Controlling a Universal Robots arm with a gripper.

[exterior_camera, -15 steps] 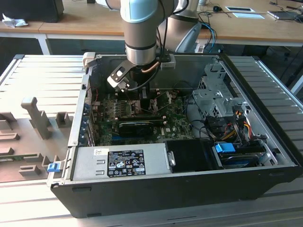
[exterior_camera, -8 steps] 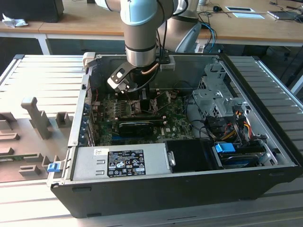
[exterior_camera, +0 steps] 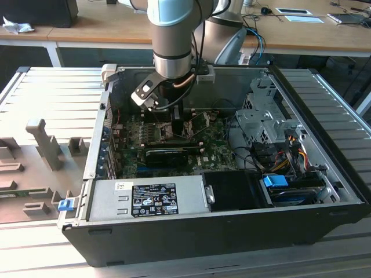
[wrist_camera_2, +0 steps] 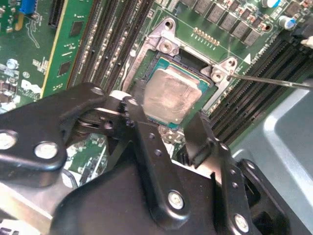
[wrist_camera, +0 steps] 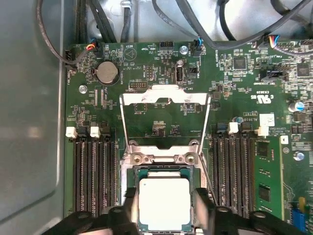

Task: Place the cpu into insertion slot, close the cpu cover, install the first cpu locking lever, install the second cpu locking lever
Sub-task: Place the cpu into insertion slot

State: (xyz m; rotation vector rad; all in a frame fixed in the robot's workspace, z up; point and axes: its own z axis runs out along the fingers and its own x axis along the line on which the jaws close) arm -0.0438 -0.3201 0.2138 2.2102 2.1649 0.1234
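Two fingers of yr gripper stand spread, one each side of the cpu, gripping nothing as far as I can judge. The chip lies flat in the insertion slot, cpu cover flipped open beyond it. Keep yr wrist square & don't nudge the chip off its seat.

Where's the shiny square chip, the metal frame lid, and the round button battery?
Pale silvery square cpu [wrist_camera: 164,203]: first wrist view, middle of its metal top.
Thin metal frame cpu cover [wrist_camera: 165,97]: first wrist view, its free-end crossbar.
Round grey coin battery [wrist_camera: 107,73]: first wrist view, its centre.
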